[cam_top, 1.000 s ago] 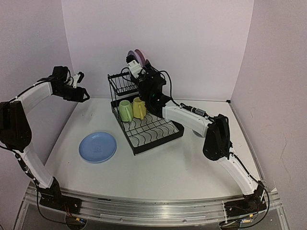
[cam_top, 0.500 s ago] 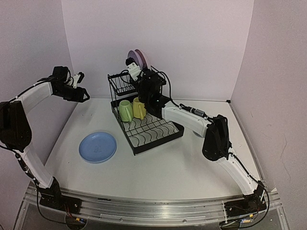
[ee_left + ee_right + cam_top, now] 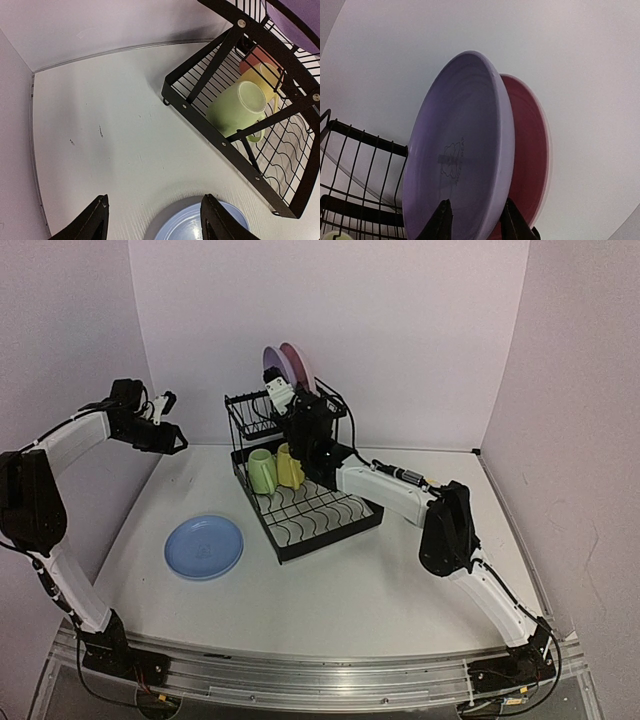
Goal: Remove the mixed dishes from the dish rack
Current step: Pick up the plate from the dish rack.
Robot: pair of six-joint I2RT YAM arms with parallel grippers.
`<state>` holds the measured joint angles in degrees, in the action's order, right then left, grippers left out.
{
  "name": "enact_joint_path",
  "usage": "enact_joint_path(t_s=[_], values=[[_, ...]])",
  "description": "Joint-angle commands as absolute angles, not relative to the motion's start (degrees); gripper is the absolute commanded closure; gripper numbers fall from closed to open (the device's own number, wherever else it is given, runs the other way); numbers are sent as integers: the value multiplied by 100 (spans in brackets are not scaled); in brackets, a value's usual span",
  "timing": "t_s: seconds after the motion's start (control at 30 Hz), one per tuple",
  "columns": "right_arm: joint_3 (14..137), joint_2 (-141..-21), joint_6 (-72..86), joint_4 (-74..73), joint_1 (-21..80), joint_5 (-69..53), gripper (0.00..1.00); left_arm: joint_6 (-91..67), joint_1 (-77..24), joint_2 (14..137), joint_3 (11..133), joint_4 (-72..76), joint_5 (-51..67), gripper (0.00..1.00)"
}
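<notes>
one white table [image 3: 380, 580] carries it all, and the black wire dish rack [image 3: 320, 515] sits on it toward the far middle, its tray base angled to the near right

two plates stand on edge in the upper shelf, the purple plate [image 3: 455, 150] in front and the pink plate [image 3: 530, 150] just behind it, so close that we cannot tell whether they touch; a blue plate [image 3: 204, 547] lies flat at the near left, well apart from the rack

the light green mug [image 3: 262, 471] and the yellow mug [image 3: 290, 465] sit side by side at the far left end of the tray base

the left gripper [image 3: 154, 220] hangs at the far left, fingers [image 3: 95, 222] wide, holding nothing

we judge the step in hand to be taking the purple plate: the right gripper [image 3: 476, 220] is at its lower rim, its fingers [image 3: 441, 222] straddling it with a narrow gap, one before the face and one in the space toward the pink plate; we cannot tell whether they press yet

to do it well we would let the grip firm up before moving, lift straight up along the slot so no wire catches, and keep off the pink plate so it is not dragged; the glaze looks slick, so a shallow hold could slip
</notes>
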<state>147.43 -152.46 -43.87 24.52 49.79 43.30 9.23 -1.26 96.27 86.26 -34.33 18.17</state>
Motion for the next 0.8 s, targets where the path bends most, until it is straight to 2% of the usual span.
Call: enact_joint_path(t_s=[0.0,0.43,0.77], values=[[15065,-15295,-3959,2474,4935,4236,76,982,-158,9679,8920,-3341,1898,38],[15039,-15019,-3319,2594,4938,4385,99,1079,-158,9637,9046,-3319,1933,37],[14843,-14463,-2498,2747,4934,4396,100,1116,-158,9650,9187,-3246,1960,37]])
